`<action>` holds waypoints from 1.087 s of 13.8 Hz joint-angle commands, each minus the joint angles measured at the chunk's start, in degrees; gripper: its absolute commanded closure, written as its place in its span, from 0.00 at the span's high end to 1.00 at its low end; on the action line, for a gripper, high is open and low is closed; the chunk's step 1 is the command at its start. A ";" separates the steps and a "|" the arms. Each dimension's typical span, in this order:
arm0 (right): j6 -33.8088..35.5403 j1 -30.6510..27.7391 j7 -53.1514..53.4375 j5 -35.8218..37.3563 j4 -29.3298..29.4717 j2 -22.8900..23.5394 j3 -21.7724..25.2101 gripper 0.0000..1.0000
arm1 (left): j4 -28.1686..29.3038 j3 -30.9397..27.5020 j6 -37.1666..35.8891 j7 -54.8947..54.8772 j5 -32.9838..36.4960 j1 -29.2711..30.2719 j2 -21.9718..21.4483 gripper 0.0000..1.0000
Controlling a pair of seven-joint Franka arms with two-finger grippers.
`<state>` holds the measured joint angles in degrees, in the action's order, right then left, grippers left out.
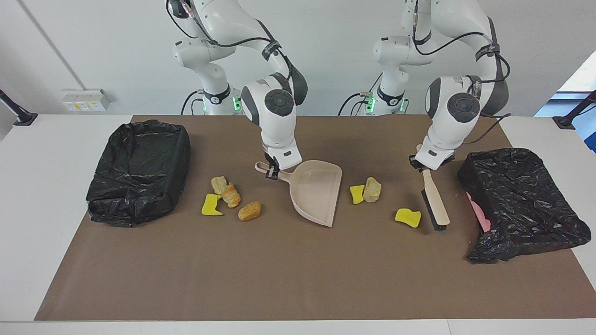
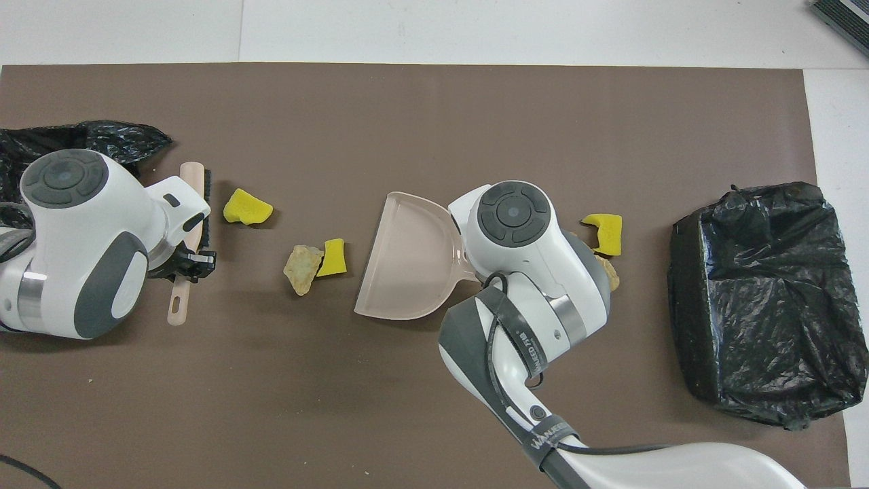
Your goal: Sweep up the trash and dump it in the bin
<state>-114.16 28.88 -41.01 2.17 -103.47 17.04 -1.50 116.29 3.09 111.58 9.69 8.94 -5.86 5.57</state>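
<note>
Starting nearest the robots, the right gripper (image 1: 272, 171) is raised above the table with its fingers clamped on the handle of the dustpan (image 1: 314, 190) (image 2: 407, 265). The pan is held over the brown mat near the middle, its open mouth pointing toward the left arm's end. Toward the left arm's end, the left gripper (image 1: 424, 164) (image 2: 193, 261) is closed on the handle of the brush (image 1: 436, 200) (image 2: 193, 183). The brush's bristle end lies farther out on the mat.

Between pan and brush sit a pale bread chunk (image 1: 372, 189) (image 2: 303, 269) and a small yellow sponge piece (image 1: 357, 194) (image 2: 333, 257), touching. A second yellow sponge (image 1: 408, 217) (image 2: 248, 207) lies a little farther out, just beside the bristles.

Toward the right arm's end of the pan, a tan chunk (image 1: 219, 184) touches an orange-brown chunk (image 1: 231, 195). Farther out lie a yellow sponge scrap (image 1: 212, 205) (image 2: 604, 232) and a brown chunk (image 1: 249, 211).

A black-bagged bin (image 1: 139, 172) (image 2: 753, 299) stands at the right arm's end of the mat. Another bagged bin (image 1: 521, 200) (image 2: 88, 136) stands at the left arm's end, near the brush. No trash is in the pan.
</note>
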 commanded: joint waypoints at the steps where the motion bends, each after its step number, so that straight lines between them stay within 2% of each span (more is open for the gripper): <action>1: -1.59 1.00 2.08 0.82 -1.48 -0.95 -0.17 0.00 | 1.22 0.51 3.90 -4.85 1.43 1.73 0.58 0.00; 3: -1.85 1.79 3.65 0.46 -1.39 -0.26 -0.17 0.00 | 2.53 0.60 6.62 -5.30 1.43 1.47 2.07 0.00; 7: -1.59 2.41 4.18 -0.15 -1.21 0.45 -0.26 0.00 | 5.08 1.13 6.72 -8.46 0.73 -0.54 0.94 0.00; 9: -1.76 4.59 6.90 -0.86 -1.30 1.15 -0.26 0.00 | 7.54 1.22 6.81 -8.02 -0.84 -3.44 -0.55 0.00; 12: -1.50 4.52 6.91 -0.77 -1.12 1.42 -0.17 0.00 | 8.86 1.22 6.55 -7.85 -7.69 -9.67 -1.87 0.00; 15: -0.89 4.17 6.56 -0.51 -1.21 1.42 -0.17 0.00 | 9.57 1.22 6.46 -8.20 -9.46 -15.04 -2.76 0.00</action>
<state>-114.49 33.54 -34.23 1.90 -103.94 18.50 -1.55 123.39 5.17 117.26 2.18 1.09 -18.06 4.87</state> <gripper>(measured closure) 0.683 0.744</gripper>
